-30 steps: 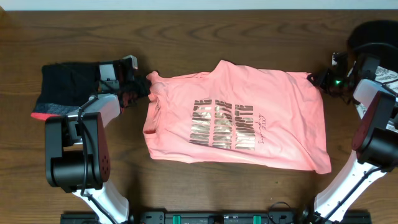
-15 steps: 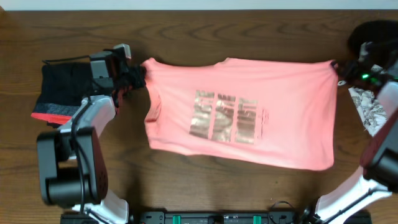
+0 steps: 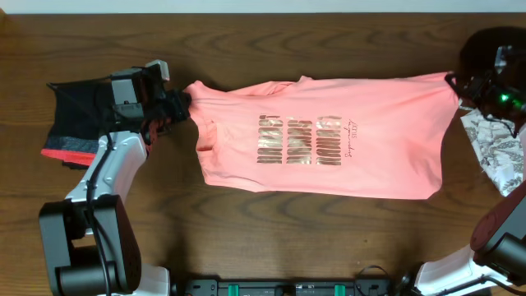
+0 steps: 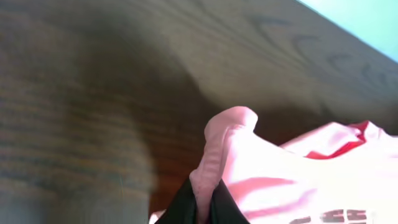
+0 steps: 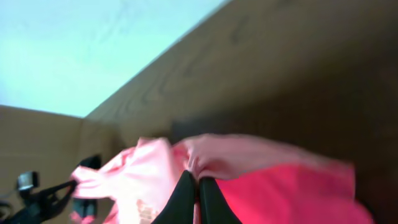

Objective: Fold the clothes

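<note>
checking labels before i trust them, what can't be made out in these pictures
- Pink shirt: overhead, its gold lettering is too small to read.
- White printed garment: overhead, runs to the right edge, partly under the right arm.
- Black garment with red band: overhead, its right side is hidden by the left arm.
- Left pincer and right pincer: wrist views blurred, only fingertips show, pinched on pink cloth.

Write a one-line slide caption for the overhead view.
Left gripper and right gripper hold a pink shirt stretched between them over the table.

Smooth salmon-pink cloth shirt (image 3: 394, 140), shiny metallic print (image 3: 300, 140), matt grained wood table (image 3: 246, 238)
</note>
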Tool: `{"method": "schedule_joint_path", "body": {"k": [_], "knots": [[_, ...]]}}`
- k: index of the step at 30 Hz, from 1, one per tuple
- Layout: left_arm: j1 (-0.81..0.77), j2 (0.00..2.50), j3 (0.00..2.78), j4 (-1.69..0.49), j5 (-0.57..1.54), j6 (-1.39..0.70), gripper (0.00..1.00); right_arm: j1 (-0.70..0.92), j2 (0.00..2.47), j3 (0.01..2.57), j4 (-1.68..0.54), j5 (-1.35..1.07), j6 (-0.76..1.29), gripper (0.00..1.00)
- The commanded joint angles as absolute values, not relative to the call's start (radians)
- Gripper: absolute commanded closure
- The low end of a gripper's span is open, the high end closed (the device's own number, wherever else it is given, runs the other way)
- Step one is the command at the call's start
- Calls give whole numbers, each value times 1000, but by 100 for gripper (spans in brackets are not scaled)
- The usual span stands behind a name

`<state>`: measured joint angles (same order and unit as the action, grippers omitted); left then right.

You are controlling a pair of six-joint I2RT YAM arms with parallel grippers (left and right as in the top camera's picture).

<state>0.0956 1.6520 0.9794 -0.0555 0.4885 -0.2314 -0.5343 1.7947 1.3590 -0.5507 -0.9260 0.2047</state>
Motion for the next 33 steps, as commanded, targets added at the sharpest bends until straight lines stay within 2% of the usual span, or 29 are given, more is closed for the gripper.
{"method": "schedule_joint_path", "body": {"k": [1,13,30,33], "knots": [[106,1625,990,-86,486,-226,94,-559,1775,1367,-633,-928,154,99],[234,1625,990,-303,485,-226,94,-676,1775,1367,-919,-568,76,99],[239,1625,986,-461,486,-226,94,-666,1775,1357,-938,-496,76,99],[239,1625,986,-475,486,-226,88,-666,1775,1357,-938,-496,76,99]]}}
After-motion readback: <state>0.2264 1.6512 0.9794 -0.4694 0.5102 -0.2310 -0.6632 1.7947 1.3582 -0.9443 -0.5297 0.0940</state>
